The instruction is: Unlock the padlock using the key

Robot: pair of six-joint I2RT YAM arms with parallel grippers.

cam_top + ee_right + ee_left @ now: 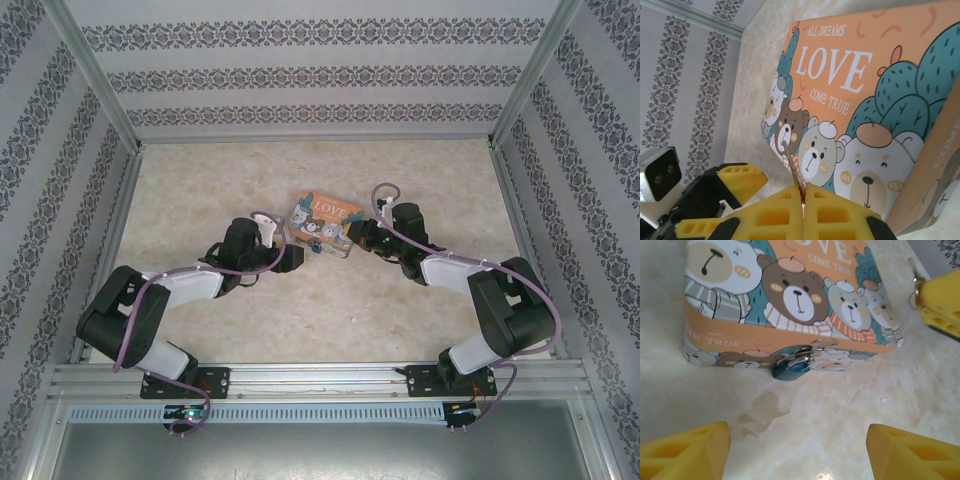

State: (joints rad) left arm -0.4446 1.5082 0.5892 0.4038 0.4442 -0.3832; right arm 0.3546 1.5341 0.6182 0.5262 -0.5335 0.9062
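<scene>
A tiny teal padlock (789, 371) with a silver shackle hangs on the front clasp of the orange "LOVE" tin box (790, 285), resting on the table. My left gripper (799, 450) is open just in front of it, with yellow fingers (687, 450) spread wide and nothing between them. My right gripper (803, 192) is shut on a thin metal key (791, 162), whose blade points up toward the box (855, 100). In the left wrist view the right gripper's yellow finger (942, 302) and the key with its ring (913, 277) sit off the box's right corner.
The tin box (322, 222) lies mid-table between my left gripper (297, 260) and right gripper (352, 238). Patterned walls and metal frame rails enclose the marbled table (200, 200) on three sides. The left wrist camera housing (657, 172) is near the right gripper.
</scene>
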